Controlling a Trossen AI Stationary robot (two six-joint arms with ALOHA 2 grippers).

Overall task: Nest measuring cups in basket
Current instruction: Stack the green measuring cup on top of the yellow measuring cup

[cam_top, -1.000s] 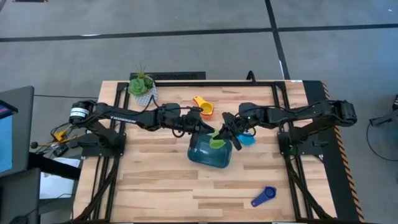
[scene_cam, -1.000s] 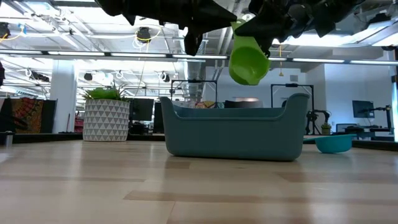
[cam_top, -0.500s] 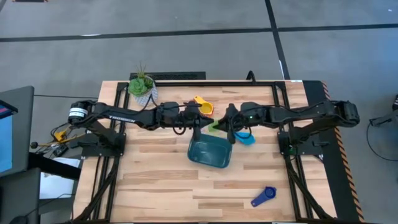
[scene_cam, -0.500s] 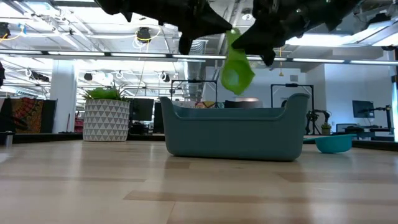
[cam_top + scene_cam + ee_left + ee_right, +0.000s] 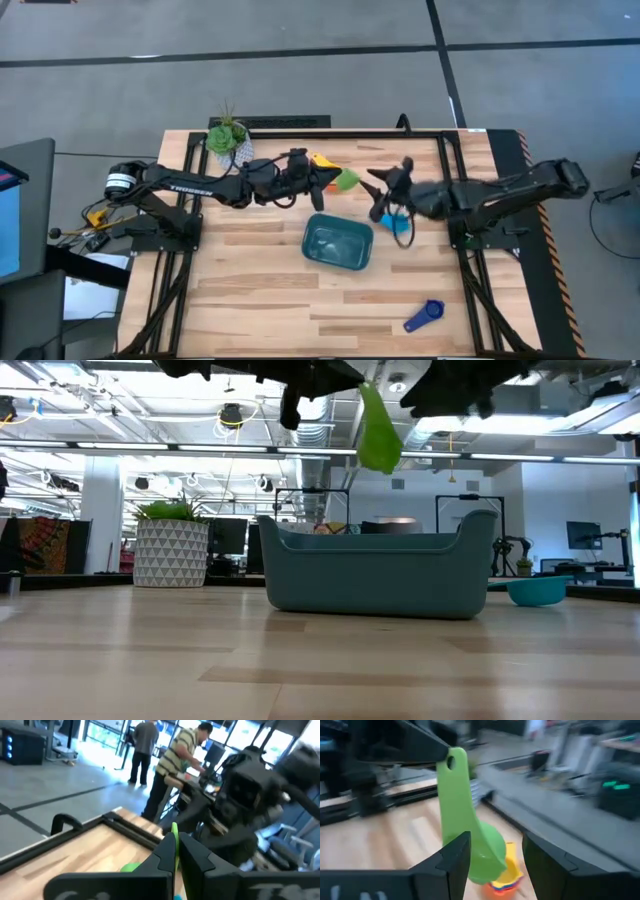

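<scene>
The green measuring cup (image 5: pixel 346 180) hangs in the air beyond the far rim of the teal basket (image 5: pixel 338 243), and my left gripper (image 5: pixel 325 182) is shut on it. In the low view the cup (image 5: pixel 378 428) hangs above the basket (image 5: pixel 380 572). My right gripper (image 5: pixel 382 195) is open and empty, just right of the cup; its fingers stand on either side of the cup's bowl (image 5: pixel 487 852) at a distance. Nested orange and yellow cups (image 5: pixel 322 164) rest on the table behind the green cup. A light blue cup (image 5: pixel 400 222) lies right of the basket. My left gripper pinches the green cup's flat handle (image 5: pixel 174 832) between its two fingers, near the free end with the hole (image 5: pixel 451 762). The fingers come level from the table's left. The cup hangs below them, handle up and bowl down, clear of the table and basket.
A white patterned pot with a green plant (image 5: pixel 228 140) stands at the far left. A dark blue cup (image 5: pixel 424 315) lies near the front right. People stand in the room beyond the table (image 5: pixel 175 760). Bare wood shows left of and in front of the basket.
The green cup has passed from my right gripper to my left. Both grippers met at the cup above the basket and carried it toward the far edge. My right gripper has then drawn back toward the table's right, and the cup now hangs from my left gripper, higher up.
</scene>
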